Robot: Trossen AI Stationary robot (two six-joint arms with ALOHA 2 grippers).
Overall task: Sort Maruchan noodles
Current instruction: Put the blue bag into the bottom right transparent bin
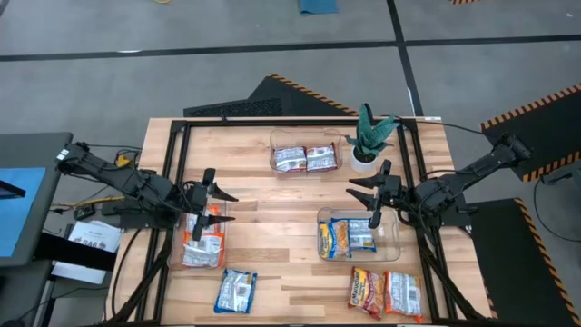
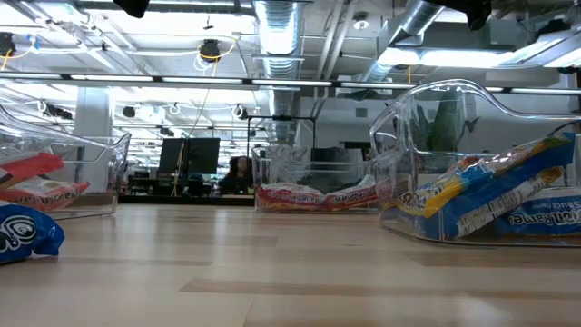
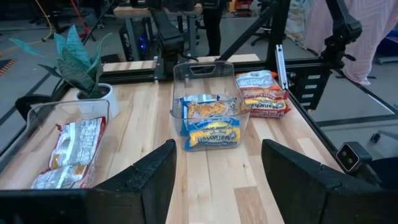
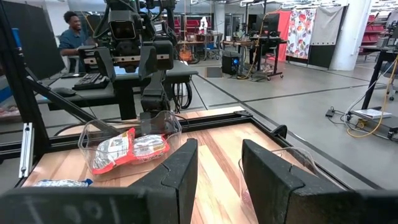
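Loose Maruchan packets lie flat on the table near its front edge: a blue one [image 1: 236, 291] [image 2: 27, 232] and two red-orange ones [image 1: 386, 292] [image 3: 264, 102]. Blue and yellow packets fill the right clear bin [image 1: 357, 234] [image 3: 211, 121]. Red packets sit in the left bin [image 1: 201, 241] [image 4: 127, 146], and whitish-red ones in the far bin [image 1: 304, 156] [image 2: 318, 195]. My left gripper [image 1: 213, 207] [image 3: 217, 180] hovers open over the left bin's far end. My right gripper [image 1: 368, 195] [image 4: 217, 174] hovers open over the right bin's far edge. Neither touches anything.
A green potted plant [image 1: 368, 136] [image 3: 78, 62] stands at the table's far right, beside the far bin. Bare wood lies between the three bins at the table's middle [image 1: 281, 213]. A person [image 4: 71, 31] sits at a desk beyond the table's left side.
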